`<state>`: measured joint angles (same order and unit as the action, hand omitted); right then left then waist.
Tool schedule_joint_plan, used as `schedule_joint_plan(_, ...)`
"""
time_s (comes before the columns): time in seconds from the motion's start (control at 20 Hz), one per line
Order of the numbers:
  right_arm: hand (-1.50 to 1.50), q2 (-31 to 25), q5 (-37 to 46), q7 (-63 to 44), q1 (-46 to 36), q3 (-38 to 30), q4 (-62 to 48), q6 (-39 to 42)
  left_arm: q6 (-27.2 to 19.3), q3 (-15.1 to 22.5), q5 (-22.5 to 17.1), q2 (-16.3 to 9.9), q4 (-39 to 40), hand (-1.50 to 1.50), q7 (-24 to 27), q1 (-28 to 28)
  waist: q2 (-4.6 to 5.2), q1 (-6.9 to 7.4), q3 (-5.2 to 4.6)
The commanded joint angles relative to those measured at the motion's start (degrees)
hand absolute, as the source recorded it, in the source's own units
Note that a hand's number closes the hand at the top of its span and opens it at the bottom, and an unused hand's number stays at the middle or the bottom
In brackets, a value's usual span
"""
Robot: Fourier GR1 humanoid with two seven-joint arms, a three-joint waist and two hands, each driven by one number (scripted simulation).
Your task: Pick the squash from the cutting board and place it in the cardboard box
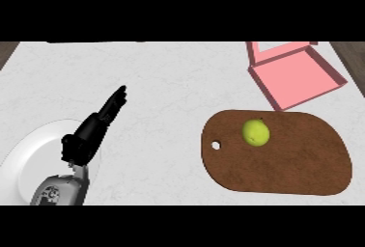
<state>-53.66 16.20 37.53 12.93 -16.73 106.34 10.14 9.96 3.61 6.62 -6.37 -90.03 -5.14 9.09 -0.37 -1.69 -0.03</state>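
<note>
A small yellow-green squash [256, 132] lies on the upper middle of a brown oval cutting board [299, 164] at the right of the counter. Just beyond the board's far edge stands an open pink box [296, 79], its flap raised at the back. My left hand [92, 128] is at the left, fingers straight and pointing up and to the right, holding nothing, well away from the squash. The right hand does not show.
A white round plate [32, 154] lies at the lower left, partly under my left forearm. The counter top [171, 77] is white marble. Dark edges show at the far corners.
</note>
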Motion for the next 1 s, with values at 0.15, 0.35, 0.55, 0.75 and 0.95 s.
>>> schedule_joint_plan(0.15,1.5,0.36,-15.17,-4.43,1.92,-15.87,3.54,10.87,-0.08,0.62,1.25,0.34,0.39,0.0,0.13,0.74,0.16,0.59,-0.02)
schedule_joint_plan(0.35,1.5,-1.82,-20.62,-15.32,-2.51,-20.24,3.85,15.15,0.22,0.0,0.84,0.73,2.17,0.0,-0.69,3.64,0.29,1.03,-0.04)
schedule_joint_plan(0.55,1.5,-3.32,-19.02,-22.74,-12.33,-15.09,-0.03,13.19,0.51,0.79,1.42,1.78,4.46,0.0,0.16,5.5,0.51,1.99,-0.01)
schedule_joint_plan(0.75,1.5,-2.9,-17.86,-24.85,-17.47,-13.45,-3.99,14.14,0.45,0.85,2.05,1.74,3.53,0.0,1.91,2.29,0.44,2.05,0.0)
schedule_joint_plan(0.95,1.5,-3.52,-17.09,-27.49,-24.79,-7.65,-7.55,14.85,-0.37,1.46,3.62,2.48,5.65,0.0,4.51,2.21,0.48,2.15,0.0)
